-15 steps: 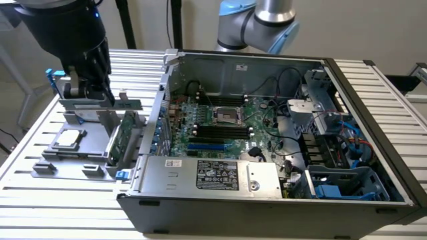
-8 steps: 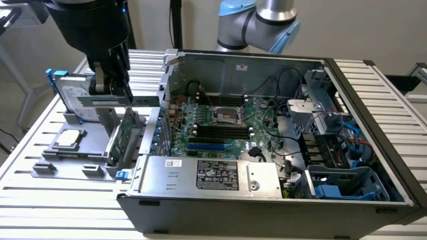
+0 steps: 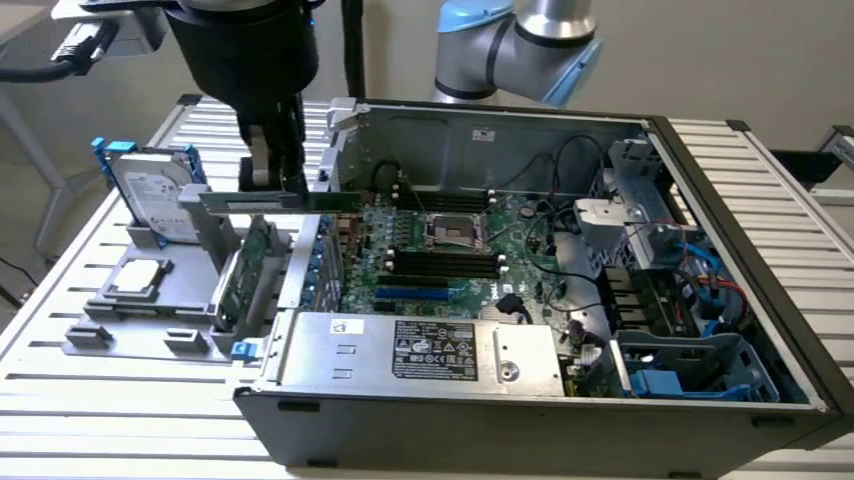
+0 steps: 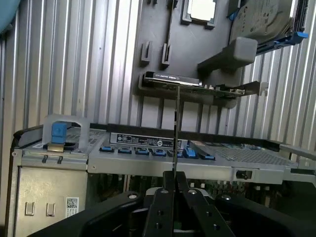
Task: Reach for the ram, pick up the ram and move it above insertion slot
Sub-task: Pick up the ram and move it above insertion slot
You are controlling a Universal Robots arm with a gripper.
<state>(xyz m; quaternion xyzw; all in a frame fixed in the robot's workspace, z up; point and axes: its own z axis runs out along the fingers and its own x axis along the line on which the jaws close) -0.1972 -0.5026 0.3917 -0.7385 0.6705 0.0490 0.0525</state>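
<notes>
Bench: slatted metal.
Hand: pinching the ram, lifted clear above the computer case left edge.

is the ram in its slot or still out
Out. The pincer is shut on the ram, holding it in the air by the case's edge, above the grey holder, not over the motherboard slots.

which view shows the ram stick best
The exterior view: the ram shows its long green side, held by the gripper beside the computer case. The wrist view gives only its thin edge.
</notes>
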